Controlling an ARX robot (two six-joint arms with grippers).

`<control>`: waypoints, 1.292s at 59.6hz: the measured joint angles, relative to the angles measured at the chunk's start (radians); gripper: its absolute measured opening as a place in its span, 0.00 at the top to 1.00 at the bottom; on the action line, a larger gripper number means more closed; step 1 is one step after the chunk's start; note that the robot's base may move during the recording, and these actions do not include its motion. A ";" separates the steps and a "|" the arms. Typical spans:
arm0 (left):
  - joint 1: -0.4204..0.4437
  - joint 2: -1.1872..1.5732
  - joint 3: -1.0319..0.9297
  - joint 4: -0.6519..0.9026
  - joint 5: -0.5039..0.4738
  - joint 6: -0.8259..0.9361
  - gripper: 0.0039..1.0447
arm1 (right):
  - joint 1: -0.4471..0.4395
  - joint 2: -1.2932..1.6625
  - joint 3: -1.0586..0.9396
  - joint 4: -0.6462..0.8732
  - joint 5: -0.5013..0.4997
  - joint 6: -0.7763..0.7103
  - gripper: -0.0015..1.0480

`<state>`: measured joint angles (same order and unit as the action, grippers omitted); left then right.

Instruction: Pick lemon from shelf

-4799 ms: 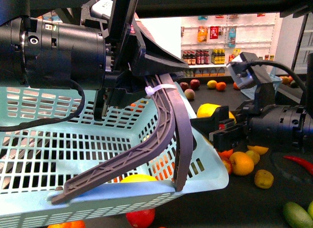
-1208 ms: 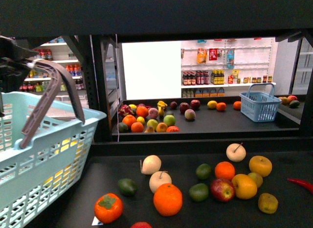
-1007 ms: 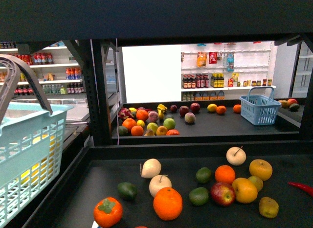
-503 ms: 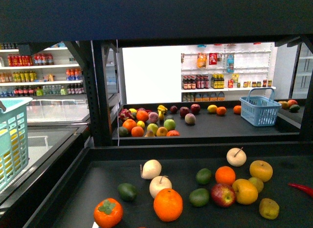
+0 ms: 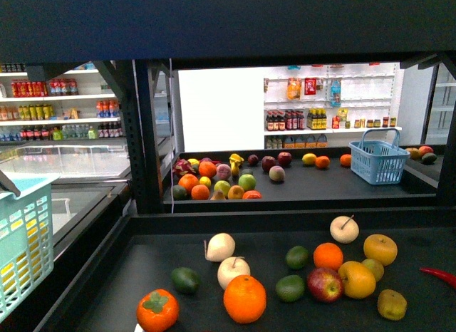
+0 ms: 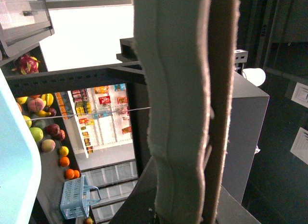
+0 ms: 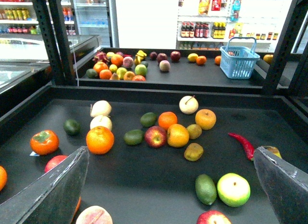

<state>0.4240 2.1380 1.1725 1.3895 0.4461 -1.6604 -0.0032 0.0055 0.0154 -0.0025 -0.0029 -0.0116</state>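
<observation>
Both fingers of the right tool [image 7: 168, 185] spread wide above the shelf [image 7: 144, 176]; left tool's state unclear.

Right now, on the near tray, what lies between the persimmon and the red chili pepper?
In the right wrist view, between the persimmon and the red chili pepper lie a large orange, a dark green fruit and a red apple.

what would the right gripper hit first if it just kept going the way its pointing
Likely the red apple and the orange fruit beside it on the shelf. The open jaws frame that cluster, though depth is unclear.
</observation>
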 joint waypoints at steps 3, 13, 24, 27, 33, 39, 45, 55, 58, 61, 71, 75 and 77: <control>0.002 0.002 0.000 0.000 0.002 -0.001 0.92 | 0.000 0.000 0.000 0.000 0.000 0.000 0.02; 0.005 0.002 0.000 0.001 0.011 -0.002 0.84 | 0.000 0.000 0.000 0.000 0.000 0.000 0.02; 0.005 0.002 0.000 0.008 0.011 -0.004 0.55 | 0.000 0.000 0.000 0.000 0.000 0.000 0.02; 0.005 0.002 0.000 0.008 0.009 -0.005 0.45 | 0.000 0.000 0.000 0.000 0.000 0.000 0.02; 0.005 0.002 0.000 0.008 0.007 -0.005 0.28 | 0.000 0.000 0.000 0.000 0.000 0.000 0.02; 0.005 0.002 0.000 0.008 0.007 -0.005 0.12 | 0.000 0.000 0.000 0.000 0.000 0.000 0.02; 0.043 -0.025 -0.047 -0.021 0.107 0.045 0.07 | 0.000 0.000 0.000 0.000 0.000 0.000 0.02; 0.140 -0.135 -0.137 -0.238 0.092 0.202 0.07 | 0.000 0.000 0.000 0.000 0.003 0.000 0.02; 0.146 -0.170 -0.145 -0.294 0.080 0.233 0.07 | 0.000 0.000 0.000 0.000 -0.001 0.000 0.02; 0.146 -0.204 -0.150 -0.357 0.075 0.264 0.07 | 0.000 0.000 0.000 0.000 -0.001 0.000 0.02; 0.131 -0.385 -0.181 -0.665 0.042 0.444 0.07 | 0.000 0.000 0.000 0.000 0.000 0.000 0.02; 0.120 -0.534 -0.188 -0.867 0.000 0.618 0.07 | 0.000 0.000 0.000 0.000 0.000 0.000 0.02; 0.117 -0.580 -0.193 -0.921 -0.015 0.673 0.07 | 0.000 0.000 0.000 0.000 0.000 0.000 0.02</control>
<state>0.5407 1.5578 0.9791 0.4683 0.4309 -0.9874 -0.0029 0.0055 0.0154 -0.0025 -0.0032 -0.0113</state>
